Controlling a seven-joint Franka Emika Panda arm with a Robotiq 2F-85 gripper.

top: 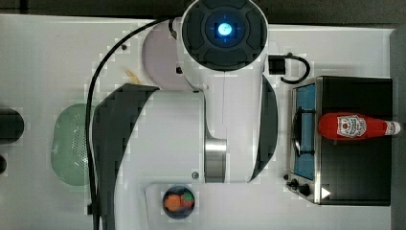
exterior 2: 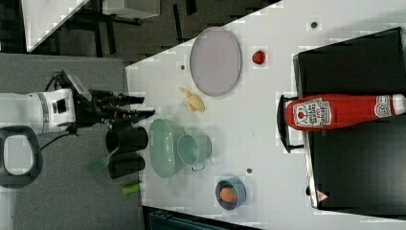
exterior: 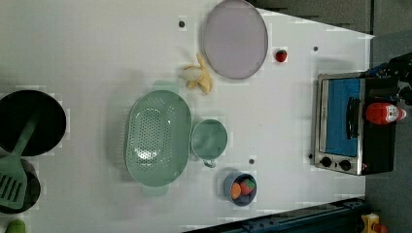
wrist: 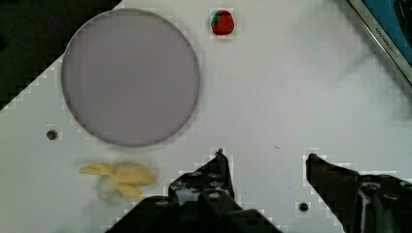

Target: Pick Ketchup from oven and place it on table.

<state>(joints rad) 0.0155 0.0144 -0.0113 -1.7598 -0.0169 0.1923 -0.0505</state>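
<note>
The Ketchup (top: 352, 126) is a red bottle with a white cap, lying on the black top of the oven (top: 354, 167). The left view has the Ketchup (exterior: 384, 113) above the oven's blue glass door (exterior: 340, 121), and in the right view the Ketchup (exterior 2: 335, 111) lies near the front edge of the oven (exterior 2: 354, 167). My gripper (exterior 2: 147, 106) hangs far from it, high over the table. In the wrist view the gripper (wrist: 265, 156) is open over bare white table (wrist: 291, 97), with nothing between its fingers.
A lilac plate (exterior: 235, 39), a strawberry (exterior: 281, 55) and a banana peel (exterior: 198, 77) lie on the table. A green colander (exterior: 158, 138), a green mug (exterior: 209, 140) and a blue bowl of toy food (exterior: 241, 188) sit mid-table. Black pans (exterior: 29, 121) stand at the left view's left.
</note>
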